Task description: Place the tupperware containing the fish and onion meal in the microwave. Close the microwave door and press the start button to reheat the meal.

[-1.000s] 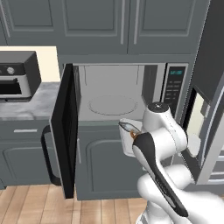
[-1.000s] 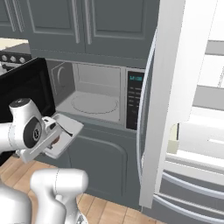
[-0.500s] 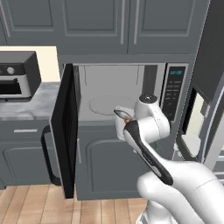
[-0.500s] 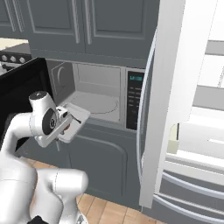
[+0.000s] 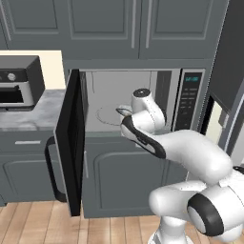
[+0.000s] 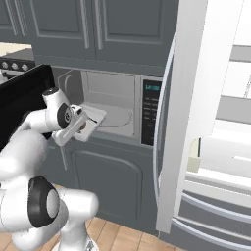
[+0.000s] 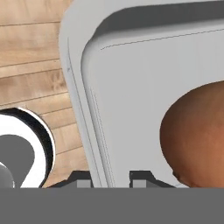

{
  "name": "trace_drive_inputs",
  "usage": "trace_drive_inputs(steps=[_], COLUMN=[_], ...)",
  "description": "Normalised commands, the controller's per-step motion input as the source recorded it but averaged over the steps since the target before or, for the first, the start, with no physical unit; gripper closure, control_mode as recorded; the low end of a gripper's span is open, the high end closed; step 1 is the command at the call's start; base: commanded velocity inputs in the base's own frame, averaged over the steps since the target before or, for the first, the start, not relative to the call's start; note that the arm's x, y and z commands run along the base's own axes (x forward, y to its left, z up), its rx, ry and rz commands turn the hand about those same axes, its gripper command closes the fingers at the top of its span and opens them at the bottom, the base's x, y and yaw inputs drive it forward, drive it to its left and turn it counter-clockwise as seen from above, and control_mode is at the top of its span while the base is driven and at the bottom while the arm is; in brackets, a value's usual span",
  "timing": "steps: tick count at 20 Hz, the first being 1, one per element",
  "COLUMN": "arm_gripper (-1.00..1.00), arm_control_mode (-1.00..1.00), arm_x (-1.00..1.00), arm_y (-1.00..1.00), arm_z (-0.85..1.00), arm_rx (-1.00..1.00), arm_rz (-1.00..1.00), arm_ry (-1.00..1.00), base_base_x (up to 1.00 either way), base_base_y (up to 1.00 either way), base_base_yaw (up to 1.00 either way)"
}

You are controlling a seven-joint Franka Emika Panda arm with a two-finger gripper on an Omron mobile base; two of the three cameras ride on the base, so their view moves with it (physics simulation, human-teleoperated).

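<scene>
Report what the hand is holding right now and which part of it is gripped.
The hand holds the tupperware by its rim, one fingertip on each side of the edge wall, with the onion inside it.

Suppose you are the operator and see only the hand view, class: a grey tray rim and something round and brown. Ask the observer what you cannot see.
Operator: Is the microwave door open?
Observer: Yes, the door is swung wide to the left of the microwave.
Operator: Where is the tray?
Observer: The tray is held at the front of the opening by the end effector, which is shut on its rim.
Operator: Is the tray level?
Observer: No, in the right base view it tilts, and its far end reaches into the cavity.
</scene>
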Motion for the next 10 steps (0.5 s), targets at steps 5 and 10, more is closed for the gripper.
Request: trace_drive_inputs(steps=[5, 10], arm_gripper=[1.00, 1.00], arm_control_mode=[-1.00, -1.00], arm_x=[1.00, 0.99], arm_y=[0.00, 0.00], arm_z=[-0.06, -0.13], arm_rx=[-0.07, -0.05], arm_rz=[0.00, 0.03], arm_ry=[0.03, 0.01], base_base_x=[0.00, 0.00], base_base_y=[0.00, 0.00], base_base_yaw=[0.00, 0.00])
